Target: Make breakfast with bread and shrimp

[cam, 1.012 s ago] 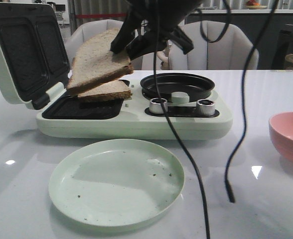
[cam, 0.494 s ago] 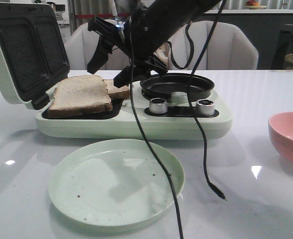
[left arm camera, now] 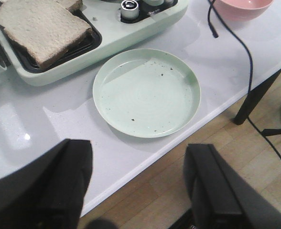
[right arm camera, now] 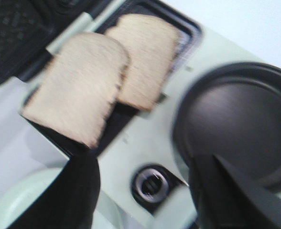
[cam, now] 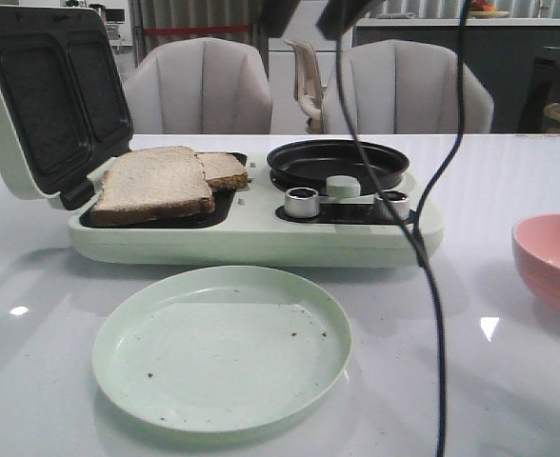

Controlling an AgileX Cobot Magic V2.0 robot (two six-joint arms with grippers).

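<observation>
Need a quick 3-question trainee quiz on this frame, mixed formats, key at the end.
1. True or false: both bread slices lie on the sandwich maker's grill plate, one overlapping the other.
2. What is on the green plate? A) shrimp B) a bread slice C) only crumbs
3. Fill in: the round black pan sits on the sandwich maker, between the bread and the pink ____.

Key:
1. True. The larger near slice overlaps the one behind it.
2. C. Only dark specks show on it; no shrimp is on the plate.
3. Bowl, at the table's right edge.
</observation>
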